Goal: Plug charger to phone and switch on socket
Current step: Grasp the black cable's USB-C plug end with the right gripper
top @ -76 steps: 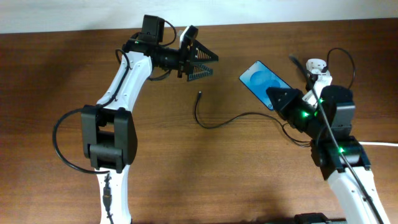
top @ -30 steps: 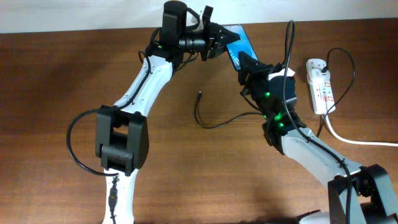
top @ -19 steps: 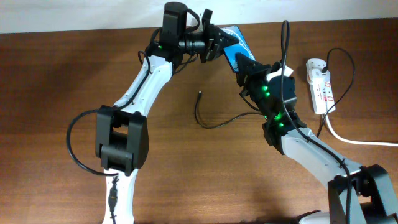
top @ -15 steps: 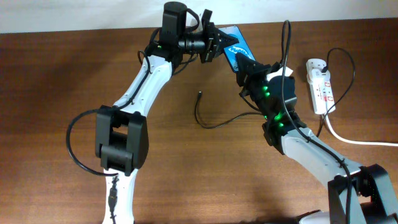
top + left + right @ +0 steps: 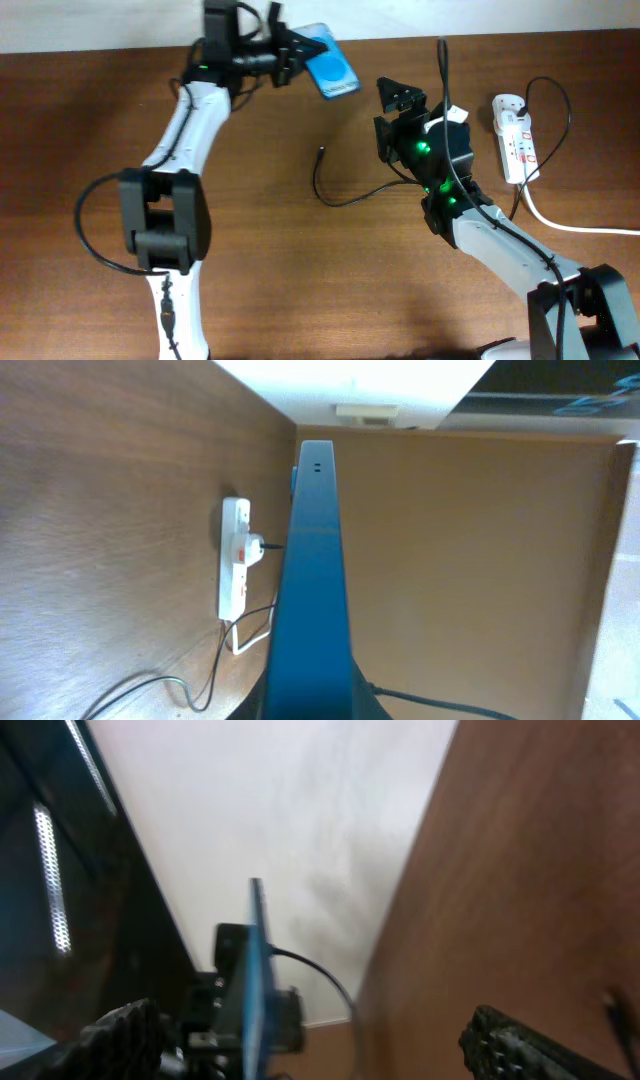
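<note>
Your left end effector (image 5: 297, 56) is clamped on the smartphone (image 5: 332, 72), held off the counter (image 5: 80, 150) at 12 o'clock, presumably to present its port. Your right end effector (image 5: 398, 96) is spread apart and empty, at the smartphone's 4 o'clock. The charger plug tip (image 5: 321, 151) lies unheld mid-counter. The power strip (image 5: 515, 138) sits at 3 o'clock. No screen lettering or switch marking is legible.

**Hidden, cut or unclear parts**

The left wrist view shows only the thin edge of the phone (image 5: 315, 590), cut off at the bottom. The right wrist view is blurred, and the bottom border cuts the right end effector (image 5: 325, 1042). From overhead, the charger (image 5: 345, 198) passes under the right arm, and the white cord (image 5: 570, 226) leaves at the right border.
</note>
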Controlling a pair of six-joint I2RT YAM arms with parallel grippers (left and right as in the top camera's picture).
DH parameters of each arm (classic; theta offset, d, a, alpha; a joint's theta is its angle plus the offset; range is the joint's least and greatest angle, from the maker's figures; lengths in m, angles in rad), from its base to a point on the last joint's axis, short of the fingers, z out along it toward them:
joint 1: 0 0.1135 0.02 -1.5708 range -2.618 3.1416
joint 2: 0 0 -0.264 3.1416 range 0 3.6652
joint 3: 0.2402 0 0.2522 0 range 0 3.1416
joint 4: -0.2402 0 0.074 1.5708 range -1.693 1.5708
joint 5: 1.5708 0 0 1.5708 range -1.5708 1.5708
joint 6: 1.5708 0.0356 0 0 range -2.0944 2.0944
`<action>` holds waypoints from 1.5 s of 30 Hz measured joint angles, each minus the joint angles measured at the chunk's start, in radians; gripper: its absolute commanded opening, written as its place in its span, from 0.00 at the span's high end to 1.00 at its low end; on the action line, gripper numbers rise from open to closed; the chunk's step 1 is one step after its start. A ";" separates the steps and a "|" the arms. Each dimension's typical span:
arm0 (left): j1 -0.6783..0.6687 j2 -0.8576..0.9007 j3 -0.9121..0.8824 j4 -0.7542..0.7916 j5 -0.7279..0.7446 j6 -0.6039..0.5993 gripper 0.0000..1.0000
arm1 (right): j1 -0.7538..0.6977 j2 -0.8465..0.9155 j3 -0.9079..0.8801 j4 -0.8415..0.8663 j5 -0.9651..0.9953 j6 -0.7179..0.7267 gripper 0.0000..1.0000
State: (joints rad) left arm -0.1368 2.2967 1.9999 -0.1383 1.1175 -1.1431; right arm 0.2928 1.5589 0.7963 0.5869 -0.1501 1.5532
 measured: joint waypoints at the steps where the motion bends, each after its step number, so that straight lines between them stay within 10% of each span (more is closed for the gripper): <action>1: 0.047 0.000 0.000 -0.012 0.043 0.031 1.00 | 0.000 0.000 0.002 -0.072 -0.058 -0.071 0.02; 5: 0.179 0.000 0.000 -0.091 0.197 0.137 1.00 | -0.005 -0.002 0.007 -0.470 -0.208 -0.333 0.02; 9: 0.221 0.000 0.001 -0.240 0.300 0.307 1.00 | -0.022 -0.002 0.007 -0.488 -0.402 -0.565 0.02; 14: 0.215 0.000 0.004 -0.478 0.340 0.573 1.00 | -0.023 0.003 0.243 -1.058 -0.415 -0.838 0.00; 17: 0.216 0.000 0.004 -0.483 0.335 0.609 1.00 | -0.023 0.005 0.451 -1.304 -0.282 -0.983 0.20; 30: 0.343 0.001 0.004 -0.487 0.322 0.578 1.00 | 0.186 0.467 0.861 -1.335 -0.116 -1.018 0.37; 32: 0.343 0.001 0.004 -0.500 0.323 0.575 1.00 | 0.187 0.514 0.861 -1.326 -0.111 -1.004 0.59; 45: 0.340 0.001 0.004 -0.512 0.283 0.575 1.00 | 0.187 0.653 0.861 -1.228 -0.089 -0.921 0.48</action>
State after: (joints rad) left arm 0.2028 2.2974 2.0037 -0.6498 1.4002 -0.5686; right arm 0.4797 2.2120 1.6569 -0.6415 -0.2386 0.6323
